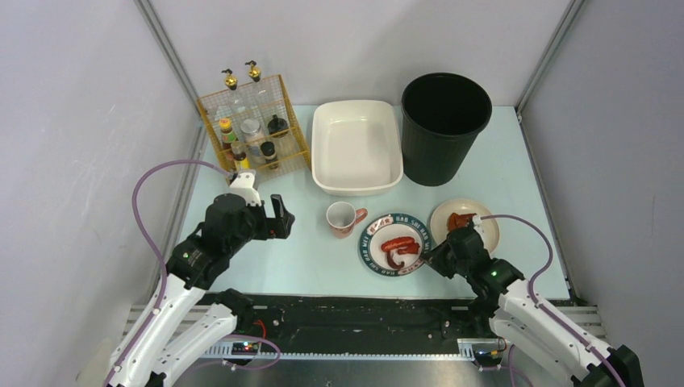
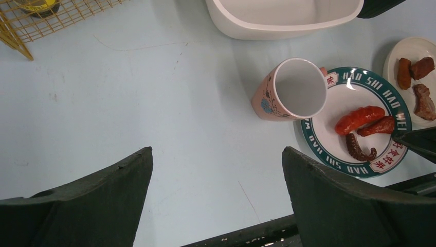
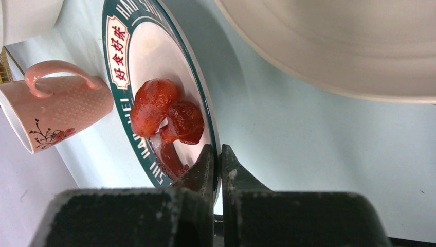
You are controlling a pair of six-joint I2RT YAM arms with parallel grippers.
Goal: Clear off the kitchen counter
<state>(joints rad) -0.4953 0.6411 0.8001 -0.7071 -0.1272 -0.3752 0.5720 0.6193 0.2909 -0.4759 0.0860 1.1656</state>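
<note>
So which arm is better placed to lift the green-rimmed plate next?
Right: the right gripper is shut on the rim of the green-rimmed plate. The left gripper hangs open to the left of the mug, touching nothing.

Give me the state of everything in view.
Left gripper, fingers open, holding nothing.
Right gripper, fingers shut on green-rimmed plate rim.
Green-rimmed plate, carries sausages.
Beige plate, carries meat pieces.
Pink mug, upright, empty.
White basin, empty.
Black bin, upright.
Wire rack, holds bottles.
</note>
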